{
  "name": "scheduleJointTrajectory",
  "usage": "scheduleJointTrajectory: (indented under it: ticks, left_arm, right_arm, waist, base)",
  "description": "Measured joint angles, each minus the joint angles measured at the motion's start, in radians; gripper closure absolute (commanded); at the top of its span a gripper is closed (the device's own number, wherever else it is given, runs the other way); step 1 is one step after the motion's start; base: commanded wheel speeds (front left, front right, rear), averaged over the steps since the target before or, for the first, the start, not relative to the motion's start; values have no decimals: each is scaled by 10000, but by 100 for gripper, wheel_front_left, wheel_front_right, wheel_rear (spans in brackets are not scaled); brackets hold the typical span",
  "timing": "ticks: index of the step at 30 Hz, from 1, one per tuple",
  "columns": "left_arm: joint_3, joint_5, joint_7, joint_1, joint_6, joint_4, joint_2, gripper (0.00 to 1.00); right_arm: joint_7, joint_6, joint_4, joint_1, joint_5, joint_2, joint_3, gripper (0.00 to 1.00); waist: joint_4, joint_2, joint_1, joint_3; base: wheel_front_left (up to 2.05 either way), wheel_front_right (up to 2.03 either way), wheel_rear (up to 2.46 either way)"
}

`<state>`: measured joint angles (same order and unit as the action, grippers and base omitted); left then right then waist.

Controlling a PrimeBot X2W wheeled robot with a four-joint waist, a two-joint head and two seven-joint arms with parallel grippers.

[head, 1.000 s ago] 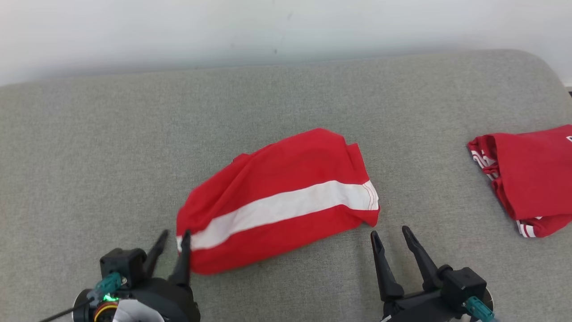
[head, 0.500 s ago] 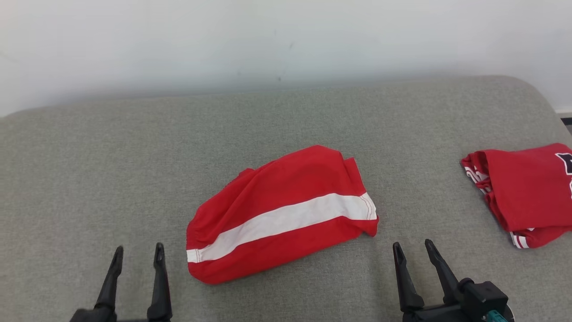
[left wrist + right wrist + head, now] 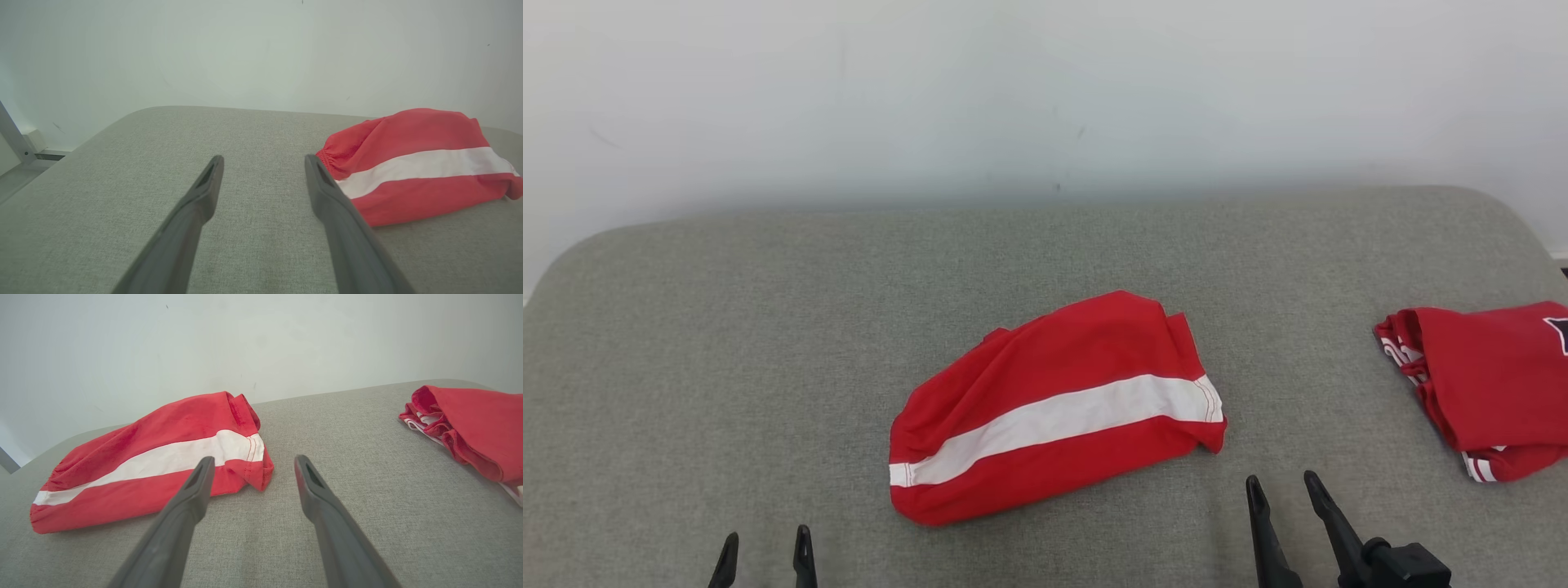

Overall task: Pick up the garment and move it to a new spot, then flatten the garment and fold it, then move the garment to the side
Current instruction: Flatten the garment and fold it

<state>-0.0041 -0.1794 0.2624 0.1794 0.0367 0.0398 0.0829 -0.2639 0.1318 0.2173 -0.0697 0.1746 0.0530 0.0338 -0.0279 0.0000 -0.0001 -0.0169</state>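
Head view puts the garment near the middle of the grey padded surface. It is a red piece with one broad white stripe, folded into a long, lumpy bundle that slants from lower left up to the right. Your left gripper shows as two fingertips at the bottom edge, spread wide and holding nothing, well apart from the garment's lower left end. Your right gripper is also spread wide and empty, near the garment's right corner but not touching it. A second red garment with thin white trim lies folded at the right and runs out of the picture there. Between the two pieces you have a bare band of grey fabric. Left of the striped garment the surface is bare all the way to its rounded far-left corner. The far edge runs along the pale wall, and a strip of bare surface lies between that edge and the garment. In the left wrist view the left gripper points at bare fabric, with the garment's gathered end just beside the right-hand finger; the surface curves away at the left, and past that edge you see floor and a slanted metal bar. In the right wrist view the right gripper has the garment's stitched corner just past its left-hand fingertip, open fabric ahead, and the second garment well off to the right.
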Motion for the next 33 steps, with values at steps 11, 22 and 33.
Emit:
scheduleJointTrajectory:
  ticks: [11,22,33]
  left_arm:
    - [355,493,0,-10,474,431,-249,0]
    - [410,546,0,-65,688,715,-301,0]
    - [295,504,0,-412,788,1034,-313,0]
  right_arm:
    - [-2,0,19,-126,-92,-4,199,0]
    - [0,0,40,-99,-75,-4,221,0]
    - [75,0,144,191,-94,15,378,0]
  waist:
    - [198,0,1,265]
    - [68,0,1,217]
    - [74,0,1,141]
  base:
    - [0,0,0]
    - [0,0,0]
    - [0,0,0]
